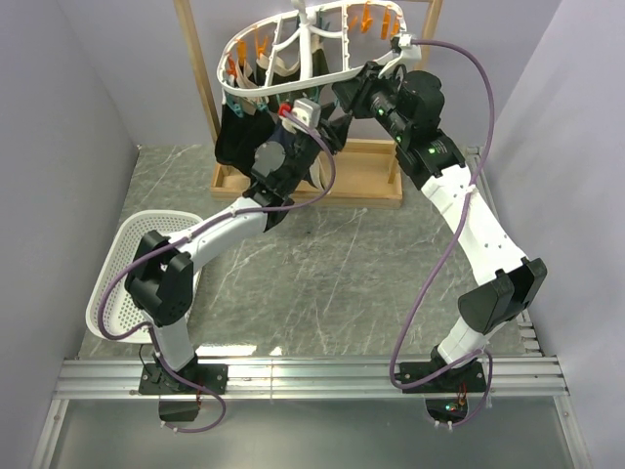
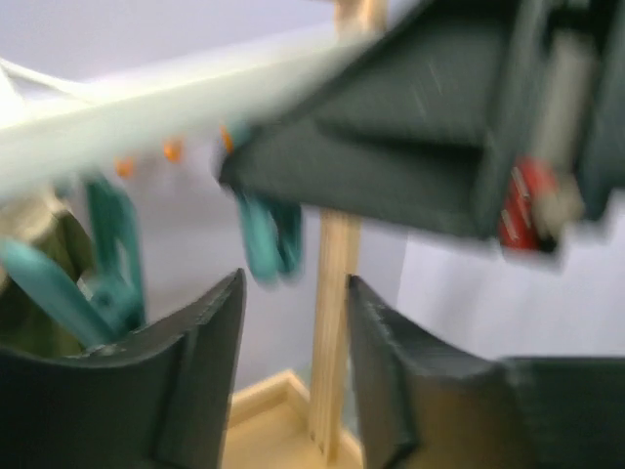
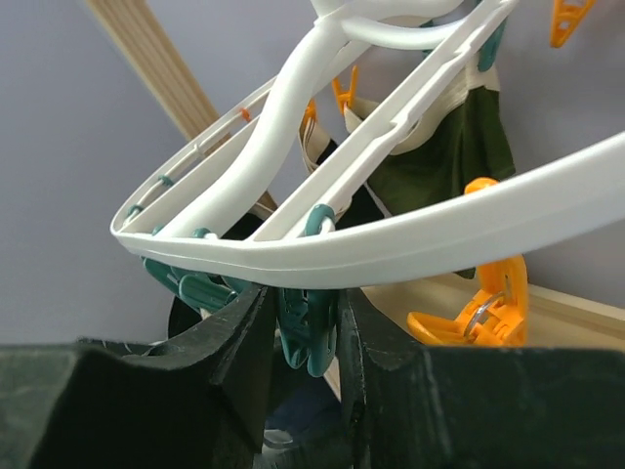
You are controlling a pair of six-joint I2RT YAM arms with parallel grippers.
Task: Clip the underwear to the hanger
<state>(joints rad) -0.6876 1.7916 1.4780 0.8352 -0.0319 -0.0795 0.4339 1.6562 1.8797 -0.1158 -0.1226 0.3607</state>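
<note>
Item: dark navy fabric briefs, hanging below the near-left rim of the white plastic oval peg hanger; right claw pinching a teal plastic peg, left claw spread, empty; risk: the peg slips and snaps shut clear of the fabric as the ring swings.

Glossy white plastic hanger; dark matt cloth underwear

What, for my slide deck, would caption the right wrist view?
Right gripper pinching a teal peg under the white hanger rim, orange peg alongside, olive-green garment hanging behind.
</note>
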